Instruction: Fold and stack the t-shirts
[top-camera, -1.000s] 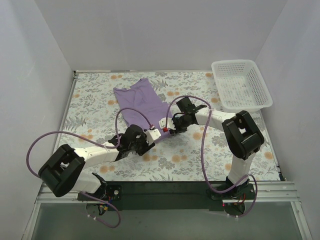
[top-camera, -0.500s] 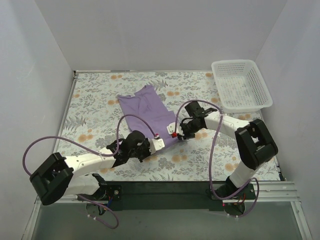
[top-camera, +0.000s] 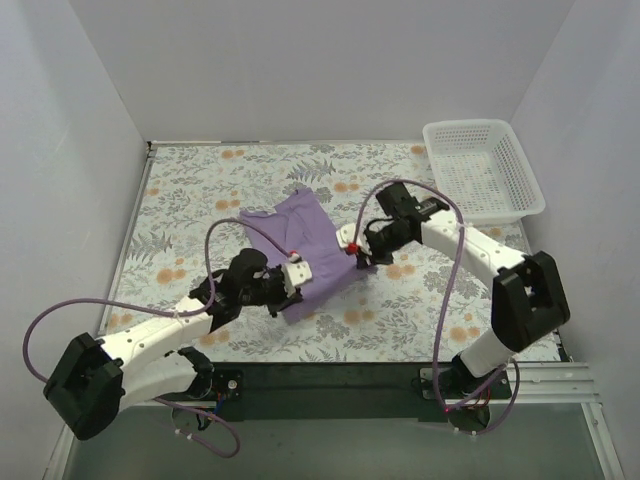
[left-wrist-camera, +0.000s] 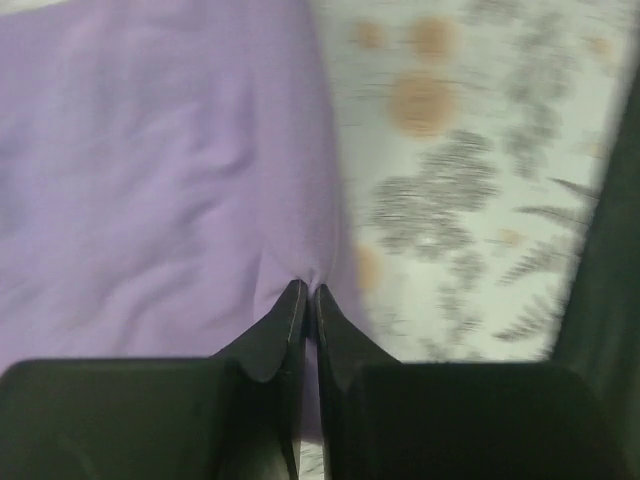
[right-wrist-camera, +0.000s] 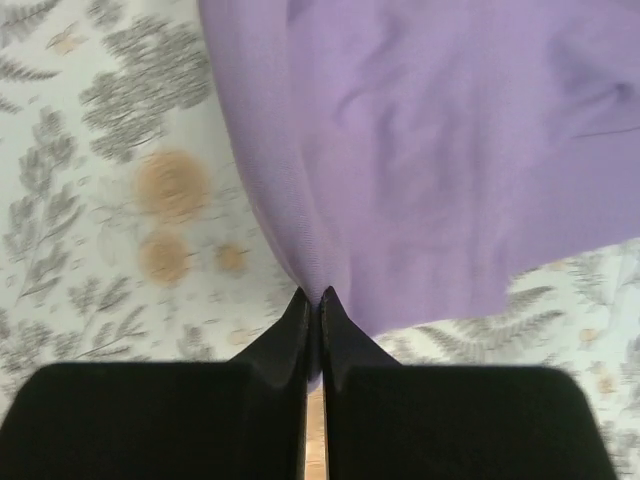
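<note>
The lavender t-shirt (top-camera: 312, 243) lies mid-table on the flowered cloth, its near part raised and drawn up. My left gripper (top-camera: 293, 268) is shut on the near left edge of the shirt; in the left wrist view the fabric (left-wrist-camera: 170, 180) is pinched between the tips of the left gripper (left-wrist-camera: 308, 291). My right gripper (top-camera: 353, 247) is shut on the near right edge. In the right wrist view the shirt (right-wrist-camera: 440, 140) hangs from the closed tips of the right gripper (right-wrist-camera: 312, 294). Neck and tag are hidden.
A white lattice basket (top-camera: 483, 170) stands at the far right corner. The flowered tablecloth (top-camera: 190, 190) covers the table, with white walls on three sides. Purple cables loop over both arms.
Both grippers have shut on the shirt's near edge. The shirt's near end has come up off the cloth.
</note>
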